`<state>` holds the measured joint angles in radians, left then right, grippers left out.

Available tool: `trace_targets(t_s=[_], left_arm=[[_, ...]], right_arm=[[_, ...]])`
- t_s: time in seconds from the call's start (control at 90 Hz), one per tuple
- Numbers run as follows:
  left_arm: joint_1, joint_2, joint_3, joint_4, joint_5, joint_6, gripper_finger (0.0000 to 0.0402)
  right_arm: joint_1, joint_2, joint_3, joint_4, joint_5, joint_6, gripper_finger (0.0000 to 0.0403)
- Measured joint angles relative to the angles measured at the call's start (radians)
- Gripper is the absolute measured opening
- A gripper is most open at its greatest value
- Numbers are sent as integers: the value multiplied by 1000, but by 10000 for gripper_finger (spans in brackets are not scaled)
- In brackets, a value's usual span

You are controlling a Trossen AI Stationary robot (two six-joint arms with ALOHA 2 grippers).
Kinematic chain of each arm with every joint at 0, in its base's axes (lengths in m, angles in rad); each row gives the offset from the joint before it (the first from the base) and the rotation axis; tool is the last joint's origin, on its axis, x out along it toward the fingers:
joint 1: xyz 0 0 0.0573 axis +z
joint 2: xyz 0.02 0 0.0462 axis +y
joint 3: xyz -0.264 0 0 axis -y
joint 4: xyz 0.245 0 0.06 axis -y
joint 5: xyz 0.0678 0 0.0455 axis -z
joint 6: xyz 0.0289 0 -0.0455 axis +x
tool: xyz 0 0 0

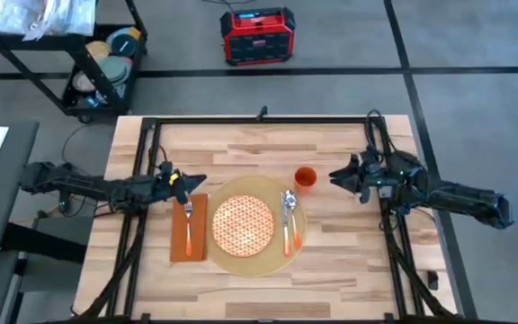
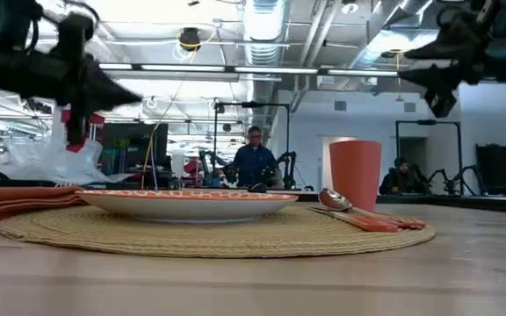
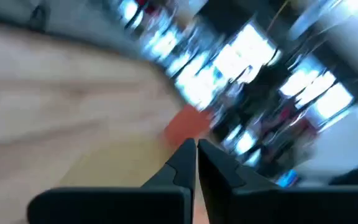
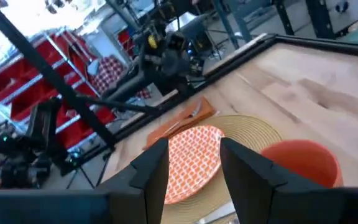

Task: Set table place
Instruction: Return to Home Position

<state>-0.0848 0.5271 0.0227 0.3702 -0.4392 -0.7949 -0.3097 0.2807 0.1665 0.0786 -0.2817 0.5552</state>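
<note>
In the high view, the round tan woven placemat (image 1: 252, 184) lay at the centre of the light plank table (image 1: 349, 261), a little below the frame's middle. It bore an orange-and-white patterned plate (image 1: 242, 223). A rust-orange cloth napkin (image 1: 198, 247) sat just beside the mat's left edge with a fork (image 1: 188, 225) on it. An orange-handled spoon (image 1: 288, 205) rested on the mat's right part. Both utensils had their long axes running top to bottom of the frame. A smooth orange cup (image 1: 305, 177) stood just off the mat's upper-right rim.

The right gripper (image 1: 335, 174) hung to the right of the cup, near it but apart, fingers spread and empty, tips pointing left at it. This was the nearer arm to the cup. The left gripper (image 1: 198, 181) hovered just above the napkin's upper edge, fingers pressed together on nothing.

The setting looked complete. Each arm's retreat would best run outward from the centre, the right one directly rightward so that it spared the upright cup.
</note>
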Motion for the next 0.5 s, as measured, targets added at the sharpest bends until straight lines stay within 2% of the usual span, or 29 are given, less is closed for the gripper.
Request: trace_targets(t_s=[0.089,0.222,0.389,0.5], left_arm=[[-1,4,-8,36,41,34,0],[-1,5,-11,49,161,79,0],[-1,2,-13,58,233,147,0],[-1,2,-14,51,253,209,0]], right_arm=[[58,-14,-49,31,45,14,134],[205,-15,-140,144,200,6,134],[421,-12,-158,81,506,-99,134],[522,-12,-158,73,710,-195,134]])
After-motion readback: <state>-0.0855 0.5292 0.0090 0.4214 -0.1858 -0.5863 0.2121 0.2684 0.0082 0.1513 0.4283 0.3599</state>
